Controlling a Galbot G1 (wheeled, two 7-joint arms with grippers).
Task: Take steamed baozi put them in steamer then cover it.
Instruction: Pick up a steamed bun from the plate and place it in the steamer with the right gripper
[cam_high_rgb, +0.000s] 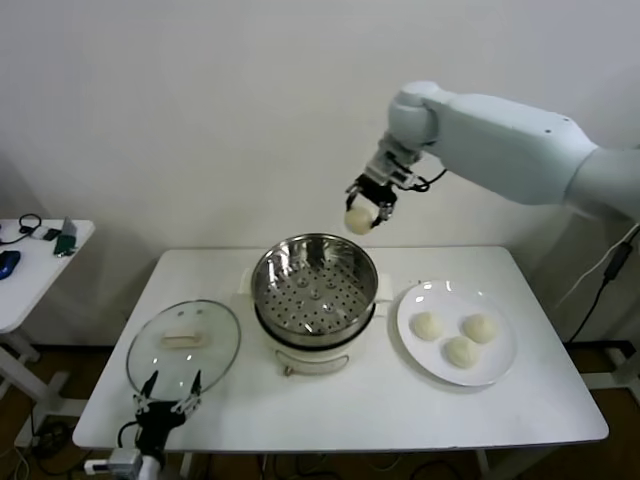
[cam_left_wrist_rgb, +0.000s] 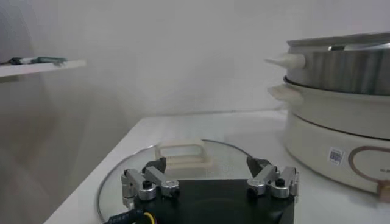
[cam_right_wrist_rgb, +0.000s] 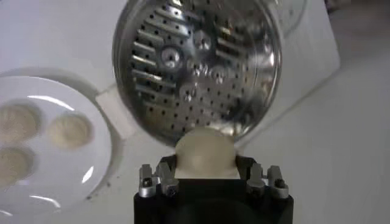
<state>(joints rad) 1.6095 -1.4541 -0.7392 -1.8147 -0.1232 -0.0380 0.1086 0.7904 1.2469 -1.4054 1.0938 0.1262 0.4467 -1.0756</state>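
Note:
My right gripper (cam_high_rgb: 362, 217) is shut on a cream-white baozi (cam_high_rgb: 358, 220) and holds it in the air above the far right rim of the steamer (cam_high_rgb: 315, 282). In the right wrist view the baozi (cam_right_wrist_rgb: 205, 152) sits between the jaws over the empty perforated basket (cam_right_wrist_rgb: 198, 64). Three more baozi (cam_high_rgb: 458, 337) lie on the white plate (cam_high_rgb: 500, 368) at the right. The glass cover (cam_high_rgb: 183, 344) with its whitish handle lies flat at the table's left. My left gripper (cam_high_rgb: 168, 398) is open and empty at the cover's near edge; the left wrist view shows the cover's handle (cam_left_wrist_rgb: 183, 153) ahead.
A white side table (cam_high_rgb: 35, 265) with small items stands at far left. The steamer's white pot base (cam_left_wrist_rgb: 332, 131) shows to one side in the left wrist view. Bare tabletop lies in front of the steamer and plate.

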